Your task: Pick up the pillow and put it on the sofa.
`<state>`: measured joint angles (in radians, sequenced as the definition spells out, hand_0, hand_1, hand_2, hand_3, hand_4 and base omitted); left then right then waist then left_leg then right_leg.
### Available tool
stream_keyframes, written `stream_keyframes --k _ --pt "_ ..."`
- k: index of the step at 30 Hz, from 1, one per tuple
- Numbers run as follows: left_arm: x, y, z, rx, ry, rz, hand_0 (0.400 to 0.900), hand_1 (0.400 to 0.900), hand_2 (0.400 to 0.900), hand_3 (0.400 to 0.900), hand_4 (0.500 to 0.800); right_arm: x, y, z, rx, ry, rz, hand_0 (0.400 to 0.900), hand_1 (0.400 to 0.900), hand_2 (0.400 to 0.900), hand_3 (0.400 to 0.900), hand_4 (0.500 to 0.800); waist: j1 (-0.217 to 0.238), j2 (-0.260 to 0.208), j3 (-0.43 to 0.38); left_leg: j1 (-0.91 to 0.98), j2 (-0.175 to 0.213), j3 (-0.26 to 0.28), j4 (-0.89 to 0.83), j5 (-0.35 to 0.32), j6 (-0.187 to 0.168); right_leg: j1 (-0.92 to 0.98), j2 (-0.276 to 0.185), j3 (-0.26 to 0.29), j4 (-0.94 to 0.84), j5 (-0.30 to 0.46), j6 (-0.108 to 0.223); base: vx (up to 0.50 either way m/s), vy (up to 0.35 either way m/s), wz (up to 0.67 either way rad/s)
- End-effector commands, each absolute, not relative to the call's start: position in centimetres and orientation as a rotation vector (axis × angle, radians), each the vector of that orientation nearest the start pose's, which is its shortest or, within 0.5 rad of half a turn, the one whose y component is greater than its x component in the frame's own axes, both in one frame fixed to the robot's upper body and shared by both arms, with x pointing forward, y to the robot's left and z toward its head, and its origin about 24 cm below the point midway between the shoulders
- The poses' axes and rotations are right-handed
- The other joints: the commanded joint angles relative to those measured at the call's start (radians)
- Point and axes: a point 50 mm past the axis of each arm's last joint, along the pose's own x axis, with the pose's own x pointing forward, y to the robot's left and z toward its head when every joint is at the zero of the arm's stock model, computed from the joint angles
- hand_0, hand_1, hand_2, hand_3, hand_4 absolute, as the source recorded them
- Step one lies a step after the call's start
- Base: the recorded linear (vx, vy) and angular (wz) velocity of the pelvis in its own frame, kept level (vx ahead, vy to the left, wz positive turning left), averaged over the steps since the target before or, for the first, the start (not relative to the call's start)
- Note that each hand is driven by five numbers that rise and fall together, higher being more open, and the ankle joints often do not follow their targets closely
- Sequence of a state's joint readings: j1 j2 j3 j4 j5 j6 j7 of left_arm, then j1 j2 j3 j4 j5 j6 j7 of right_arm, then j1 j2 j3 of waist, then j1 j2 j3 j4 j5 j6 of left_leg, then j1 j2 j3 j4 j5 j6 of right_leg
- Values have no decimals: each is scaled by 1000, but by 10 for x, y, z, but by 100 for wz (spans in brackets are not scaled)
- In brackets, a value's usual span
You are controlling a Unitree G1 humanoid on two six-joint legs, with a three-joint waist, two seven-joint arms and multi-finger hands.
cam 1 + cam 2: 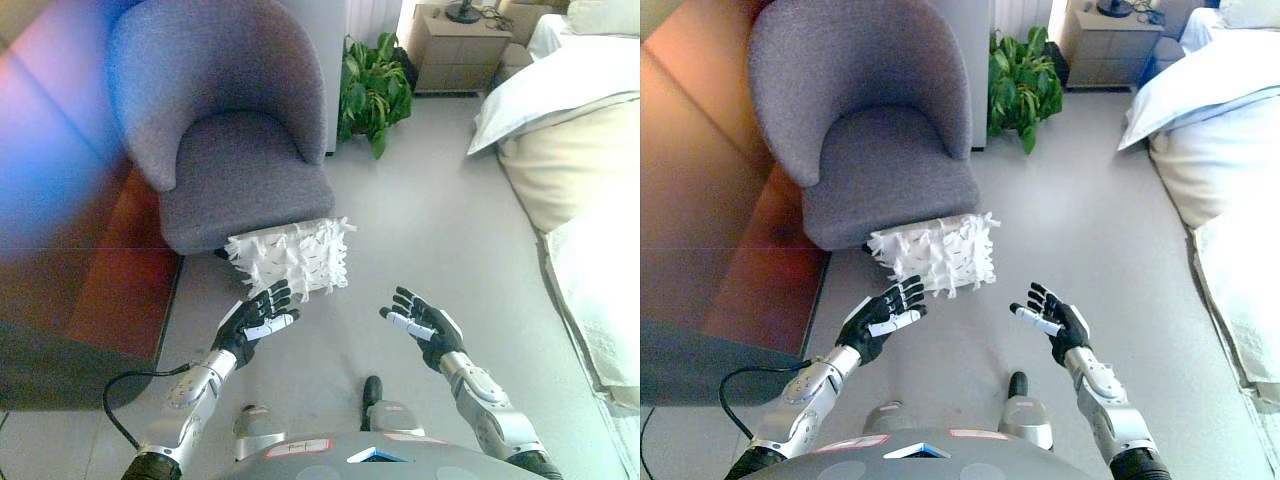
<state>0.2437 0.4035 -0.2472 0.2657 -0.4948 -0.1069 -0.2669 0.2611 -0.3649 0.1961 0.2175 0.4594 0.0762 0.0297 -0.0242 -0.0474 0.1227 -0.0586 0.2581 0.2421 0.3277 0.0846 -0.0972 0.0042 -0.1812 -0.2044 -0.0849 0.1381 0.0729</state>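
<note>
A white tufted pillow (292, 256) lies on the floor, leaning against the front of a grey armchair (235, 150). My left hand (258, 320) is open, its fingertips just below the pillow's lower left corner, not touching it. My right hand (425, 325) is open, palm turned inward, below and to the right of the pillow, apart from it. Both hands hold nothing. The pillow also shows in the right eye view (935, 254), with the left hand (880, 320) and right hand (1053, 320) on either side below it.
A potted green plant (372, 90) stands behind the armchair on the right. A bed with white bedding (580, 150) fills the right side. A bedside cabinet (458, 50) stands at the back. A wooden wall panel (80, 230) runs along the left.
</note>
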Motion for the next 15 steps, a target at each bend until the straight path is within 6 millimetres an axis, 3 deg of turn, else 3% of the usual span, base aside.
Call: stream_keyframes --k 1,4,7,9,11,13,14,15 --pt "189 197 -13 -121 201 -354 900 900 900 900 800 186 -211 -30 59 402 70 900 900 900 900 800 10 24 12 -80 -67 -21 -51 44 -5 49 67 -35 109 -138 -33 351 195 -25" --pt "188 194 -13 -139 190 -348 900 900 900 900 800 186 -207 -29 46 389 80 900 900 900 900 800 42 53 28 -117 -36 -51 -319 156 -33 103 79 -7 110 -182 -12 372 236 -40" --pt "179 194 -17 -150 194 -322 900 900 900 900 800 183 -209 -32 44 393 114 900 900 900 900 800 85 54 39 -199 12 -121 -413 267 -66 199 76 24 100 -235 -1 521 211 -69" --pt "176 194 -19 -148 196 -306 900 900 900 900 800 183 -209 -33 42 397 140 900 900 900 900 800 98 54 39 -240 49 -90 -406 297 -80 265 61 17 111 -286 13 570 262 -56" --pt "178 199 -17 -148 194 -307 900 900 900 900 800 186 -207 -31 41 396 156 900 900 900 900 800 105 47 29 -227 63 -29 -384 254 -73 302 21 12 139 -320 46 639 367 -34" --pt "182 207 -18 -153 228 -297 900 900 900 900 800 183 -207 -34 59 423 126 900 900 900 900 800 113 30 5 -245 32 6 -282 197 -34 353 -28 2 180 -332 84 614 345 -7" --pt "183 208 -17 -146 231 -307 900 900 900 900 800 181 -207 -34 75 427 115 900 900 900 900 800 116 14 0 -259 7 -2 -246 173 -17 364 -51 -5 205 -308 95 441 257 7" --pt "182 206 -16 -120 230 -332 900 900 900 900 800 179 -207 -34 94 433 103 900 900 900 900 800 122 -2 -11 -260 -16 -1 -229 133 11 348 -79 -6 258 -235 101 447 324 15"
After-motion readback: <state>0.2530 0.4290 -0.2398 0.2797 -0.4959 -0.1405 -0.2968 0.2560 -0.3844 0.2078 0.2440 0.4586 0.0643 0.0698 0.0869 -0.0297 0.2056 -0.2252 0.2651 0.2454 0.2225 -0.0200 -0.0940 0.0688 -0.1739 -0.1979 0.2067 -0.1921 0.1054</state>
